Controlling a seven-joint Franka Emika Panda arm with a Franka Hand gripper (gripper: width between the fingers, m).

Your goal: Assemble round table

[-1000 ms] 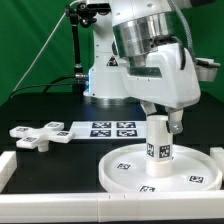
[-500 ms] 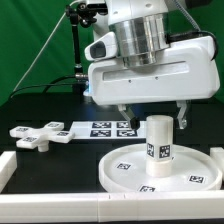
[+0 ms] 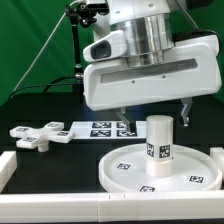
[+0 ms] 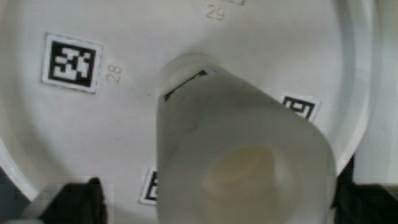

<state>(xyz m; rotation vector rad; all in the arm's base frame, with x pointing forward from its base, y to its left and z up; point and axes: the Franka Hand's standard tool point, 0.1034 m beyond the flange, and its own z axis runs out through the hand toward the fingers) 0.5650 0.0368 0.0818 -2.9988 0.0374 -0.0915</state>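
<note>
**Hovering open, with a topple risk below**

Nearest lies the large rimmed white plastic disc. Upright near its middle stands the short thick white cylinder post, perhaps only resting there; a finger clipping it could topple it. Above, the gripper gapes empty. Farther, at the exterior view's left, lies the white cross-shaped piece.

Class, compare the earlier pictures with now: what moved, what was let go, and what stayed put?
The hand let go of nothing, turned and shifted a little sideways, its fingers now spread wide of the post's top. The post stayed upright on the disc, and the cross-shaped piece did not move.
</note>
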